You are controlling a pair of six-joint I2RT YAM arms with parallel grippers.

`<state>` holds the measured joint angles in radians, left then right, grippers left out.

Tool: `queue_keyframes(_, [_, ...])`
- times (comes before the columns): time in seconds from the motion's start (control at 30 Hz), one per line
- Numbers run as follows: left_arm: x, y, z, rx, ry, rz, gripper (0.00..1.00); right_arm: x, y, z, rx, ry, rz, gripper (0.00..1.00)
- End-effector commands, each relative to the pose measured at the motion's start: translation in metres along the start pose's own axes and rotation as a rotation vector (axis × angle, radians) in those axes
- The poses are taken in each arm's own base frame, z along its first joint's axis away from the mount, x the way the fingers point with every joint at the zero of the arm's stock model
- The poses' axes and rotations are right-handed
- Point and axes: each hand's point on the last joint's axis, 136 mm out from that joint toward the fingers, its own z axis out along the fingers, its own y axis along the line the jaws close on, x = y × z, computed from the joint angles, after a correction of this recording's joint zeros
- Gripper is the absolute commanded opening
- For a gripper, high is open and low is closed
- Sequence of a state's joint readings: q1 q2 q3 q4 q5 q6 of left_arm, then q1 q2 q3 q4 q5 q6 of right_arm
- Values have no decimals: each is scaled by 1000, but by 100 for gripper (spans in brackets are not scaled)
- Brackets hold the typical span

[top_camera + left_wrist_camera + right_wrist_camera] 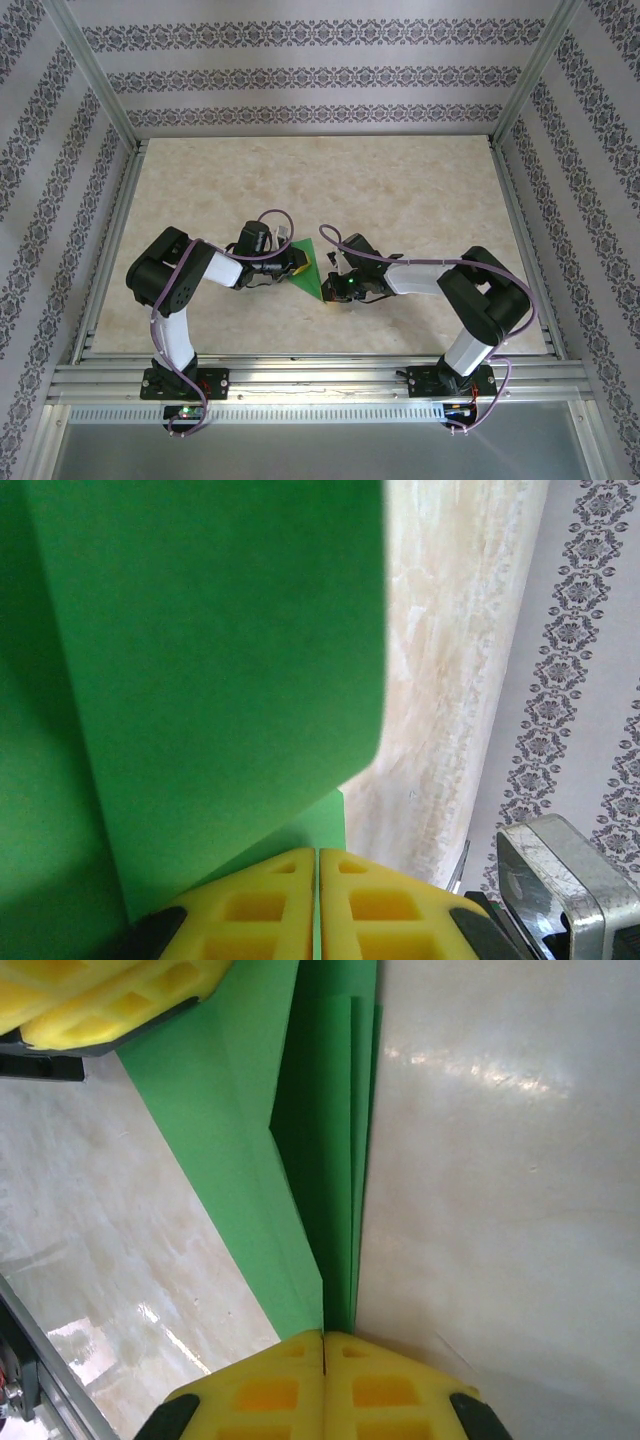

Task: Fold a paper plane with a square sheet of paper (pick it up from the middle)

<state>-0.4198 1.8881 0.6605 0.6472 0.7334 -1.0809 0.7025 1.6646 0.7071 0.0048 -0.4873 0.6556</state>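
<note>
Near the middle of the table [400, 190], slightly toward its near edge, we find the folded green paper [308, 268]; the left claw [318, 852] and the right claw [323, 1336] are each clenched on it from opposite sides.

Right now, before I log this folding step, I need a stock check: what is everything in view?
sheet of paper: one, bright green, partly folded to a triangle, mid-table between both end effectors.
table: one, beige marbled, under the arms.
walls: three, pale with grey patterned stripes, around the table.
frame: one, silver metal rails, along the table edges.
left arm, right arm: two, black and white with purple cables, based at the near edge.
left end effector: one, yellow fingers, shut on the sheet of paper.
right end effector: one, yellow fingers, shut on the sheet of paper.
</note>
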Motion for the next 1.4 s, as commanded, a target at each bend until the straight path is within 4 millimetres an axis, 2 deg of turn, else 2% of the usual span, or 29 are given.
queue_keyframes(0.0, [17,49,1,-169,21,-74,9,25,-16,-3,46,71,31,7])
queue_keyframes(0.13, [16,48,0,-190,25,-61,9,26,-13,-7,35,64,26,13])
queue_keyframes(0.2, [16,49,-1,-198,28,-56,9,29,-13,-8,25,66,31,3])
queue_keyframes(0.23, [15,49,-1,-198,27,-57,9,30,-13,-7,17,66,34,2])
queue_keyframes(0.37, [16,48,-1,-192,27,-64,8,36,-19,-3,28,83,45,2])
queue_keyframes(0.43, [16,47,0,-187,27,-63,8,35,-16,-4,15,81,42,6])
queue_keyframes(0.5, [16,48,-1,-189,29,-65,9,34,-10,-7,-8,79,32,7])
queue_keyframes(0.57, [17,48,-1,-190,30,-64,9,28,-4,-13,-25,58,31,11])
queue_keyframes(0.6, [16,48,-1,-190,28,-62,9,25,-2,-17,-26,41,37,16])
queue_keyframes(0.7, [18,50,0,-200,33,-53,8,13,0,-32,-27,-35,67,17])
queue_keyframes(0.77, [19,52,0,-203,32,-57,8,6,1,-42,-31,-68,78,22])
queue_keyframes(0.87, [20,54,0,-200,34,-63,8,-5,18,-51,-103,-100,66,20])
queue_keyframes(0.97, [20,53,0,-198,34,-59,8,-11,36,-43,-161,-47,67,9])
queue_keyframes(1.07, [20,53,0,-198,35,-59,8,-19,50,-30,-174,-24,57,3])
queue_keyframes(1.2, [21,52,1,-198,38,-59,8,-27,55,-8,-120,-6,31,1])
queue_keyframes(1.37, [21,53,0,-197,32,-61,8,-33,46,10,-72,-3,59,0])
